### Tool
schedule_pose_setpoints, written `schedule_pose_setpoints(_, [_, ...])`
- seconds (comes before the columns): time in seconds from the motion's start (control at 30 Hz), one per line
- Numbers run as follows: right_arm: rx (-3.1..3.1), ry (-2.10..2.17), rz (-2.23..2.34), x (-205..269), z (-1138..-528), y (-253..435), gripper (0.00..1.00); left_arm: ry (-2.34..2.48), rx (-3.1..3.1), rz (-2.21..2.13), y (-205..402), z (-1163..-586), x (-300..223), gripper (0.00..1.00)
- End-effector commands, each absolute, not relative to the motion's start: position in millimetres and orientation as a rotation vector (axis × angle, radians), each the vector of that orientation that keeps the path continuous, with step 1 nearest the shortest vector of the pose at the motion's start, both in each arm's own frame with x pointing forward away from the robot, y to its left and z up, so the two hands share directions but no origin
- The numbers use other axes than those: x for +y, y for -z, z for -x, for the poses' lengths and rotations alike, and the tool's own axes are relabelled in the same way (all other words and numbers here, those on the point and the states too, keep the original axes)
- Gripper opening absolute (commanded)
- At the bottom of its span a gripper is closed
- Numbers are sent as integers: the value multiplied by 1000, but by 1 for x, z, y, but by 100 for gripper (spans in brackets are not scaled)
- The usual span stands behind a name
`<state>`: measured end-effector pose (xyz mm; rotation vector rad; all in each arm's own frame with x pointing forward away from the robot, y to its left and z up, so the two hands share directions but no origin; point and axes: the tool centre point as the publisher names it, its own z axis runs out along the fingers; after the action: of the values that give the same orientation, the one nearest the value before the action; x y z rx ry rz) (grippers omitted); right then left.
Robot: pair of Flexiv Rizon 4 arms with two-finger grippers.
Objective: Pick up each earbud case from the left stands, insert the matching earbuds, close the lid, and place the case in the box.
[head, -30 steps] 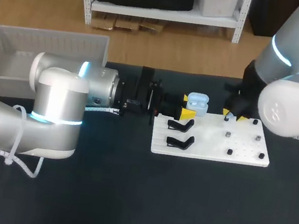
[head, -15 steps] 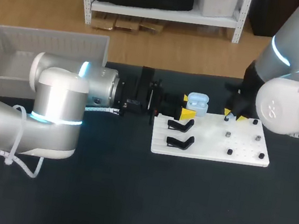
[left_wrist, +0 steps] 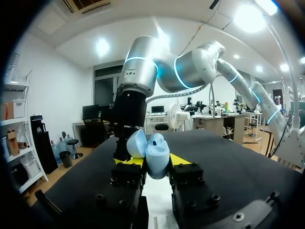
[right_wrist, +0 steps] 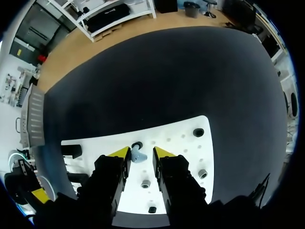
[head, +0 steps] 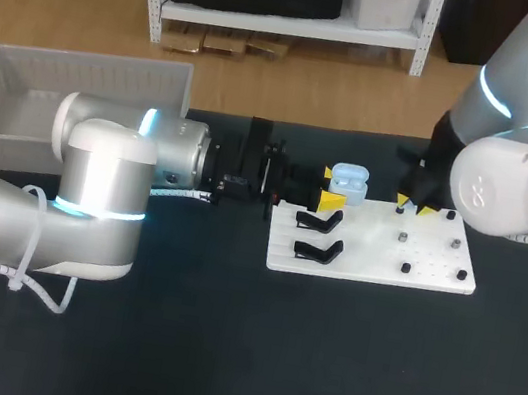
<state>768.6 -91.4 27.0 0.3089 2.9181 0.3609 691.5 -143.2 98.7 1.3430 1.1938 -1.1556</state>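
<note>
Gripping a pale blue, rounded plastic earbud case (left_wrist: 156,157) from both sides, the left gripper (left_wrist: 153,162) held it raised over the far left corner of the flat white pegged board (head: 434,272). The case's hinged lid (left_wrist: 136,143) stood open. Two black forked stands (head: 321,223) sat on the left part of the board, near the case, with nothing on them.

The right gripper (right_wrist: 141,153) hung over the board's far edge, fingers apart. A small pale blue earbud (right_wrist: 137,155) stood between them on the board. A gap showed beside one finger, so the earbud was not clamped.

Handling, as judged:
- The earbud looked very light, hard and smooth, and likely to slip or flick away. It should be taken low on its opposite flanks, squarely and with little force.
- The case looked rigid, with the hinge as its weak point. The grip belongs on the body below the lid seam.

A white ribbed plastic basket (head: 19,86) stood well apart from the board, off its left end.
</note>
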Motion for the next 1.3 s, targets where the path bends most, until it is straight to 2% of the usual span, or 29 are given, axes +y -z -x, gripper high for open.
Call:
schedule_pose_setpoints(0.03, [2919, -362, -310, -93, -768, -28, 29, 1147, 1193, -1335, -98, -689, -143, 0])
schedule_pose_setpoints(0.43, [2922, -369, -305, -90, -769, -29, 28, 1147, 1193, -1335, -98, -689, -143, 0])
schedule_pose_setpoints(0.67, [2927, -363, -296, -87, -768, -31, 24, 1147, 1193, -1335, -98, -689, -143, 0])
schedule_pose_setpoints(1.3, [2934, -330, -304, -88, -769, -28, 25, 1147, 1193, -1335, -98, -689, -143, 0])
